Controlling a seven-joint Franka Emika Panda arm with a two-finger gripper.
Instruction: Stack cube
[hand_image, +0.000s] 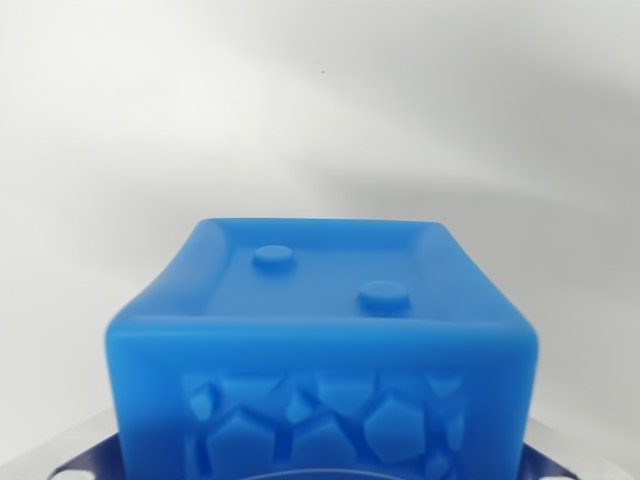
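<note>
Right now I see one blue cube (320, 350) filling the lower middle of the wrist view, so near the camera that its bottom edge runs out of frame. I judge it is carried in the gripper, because it sits centred under the lens with pale metal parts (70, 455) showing at both lower corners. The fingers themselves are hidden, though, so I cannot tell whether they are clamped on it or parted. Its face toward the background is recessed inside a raised rim and carries two round studs (385, 296), one nearer the wrist view's left and farther back, one nearer the right and closer. The face toward me shows a relief of angular, pebble-like shapes; I count roughly a dozen, but the blur makes that a guess. Beyond the cube there is only a plain white surface (320, 100) with soft grey shadows. I count no second cube anywhere in view, so the block to stack on is either hidden under this one or outside the frame. I judge the stack not yet confirmed from here.
</note>
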